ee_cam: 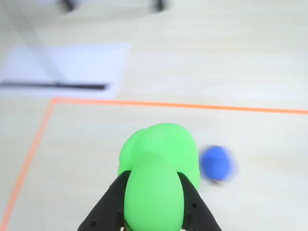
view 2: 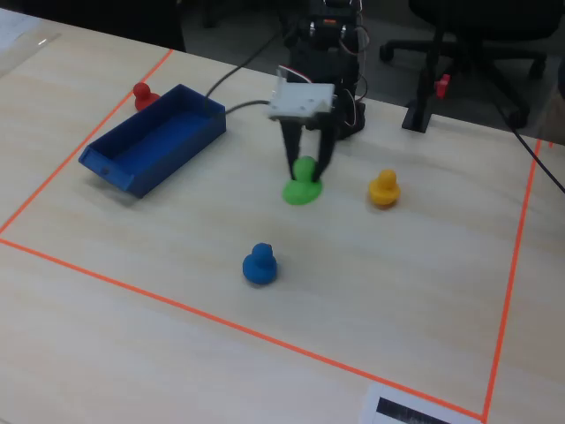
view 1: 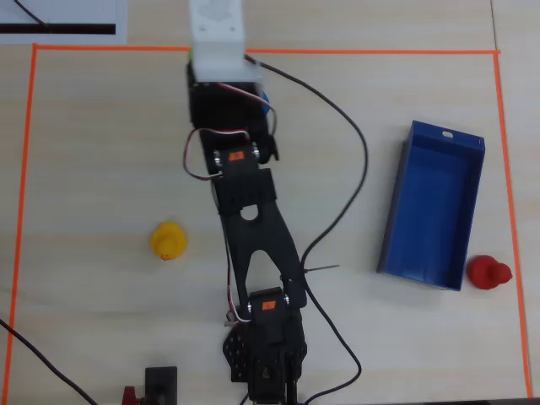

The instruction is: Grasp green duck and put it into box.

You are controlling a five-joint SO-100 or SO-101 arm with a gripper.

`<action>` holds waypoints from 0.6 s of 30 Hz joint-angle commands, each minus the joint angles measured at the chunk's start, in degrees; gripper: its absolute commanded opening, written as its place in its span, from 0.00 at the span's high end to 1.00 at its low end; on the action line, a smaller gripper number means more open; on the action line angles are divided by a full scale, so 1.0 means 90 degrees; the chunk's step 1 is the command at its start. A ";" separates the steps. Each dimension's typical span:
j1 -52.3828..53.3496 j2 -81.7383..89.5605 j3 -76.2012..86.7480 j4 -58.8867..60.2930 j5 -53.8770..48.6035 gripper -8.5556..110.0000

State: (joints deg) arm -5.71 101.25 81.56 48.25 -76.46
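A pale wooden table (view 2: 132,291), marked with an orange tape rectangle (view 2: 177,305), is seen in the fixed view. The box (view 2: 154,141) is taken as landmark: a red duck (view 2: 141,91) just behind it, the green duck (view 2: 304,183), yellow duck (view 2: 383,188) and blue duck (view 2: 259,264) to its right.

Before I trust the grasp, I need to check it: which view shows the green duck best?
The fixed view: the green duck shows whole above the table with the hand straddling its head. The wrist view shows it close, filling the frame between the dark fingers. In the overhead view the arm hides it.
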 commanded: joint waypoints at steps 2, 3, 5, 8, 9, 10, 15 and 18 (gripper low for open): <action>0.2119 0.0576 0.0000 0.0439 -0.0254 0.93; 0.2500 0.0635 0.0039 0.0479 -0.0264 0.93; 0.3262 0.0732 0.0117 0.0498 -0.0342 0.93; 0.4434 0.0791 0.0146 0.0527 -0.0527 0.93; 0.4834 0.0791 0.0146 0.0518 -0.0605 0.93; 0.5225 0.0791 0.0166 0.0488 -0.0693 0.93; 0.6602 0.0723 0.0605 0.0264 -0.0859 0.93; 0.6943 0.0879 0.1328 -0.0059 -0.0859 0.93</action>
State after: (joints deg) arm 53.26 105.12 89.03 52.12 -83.76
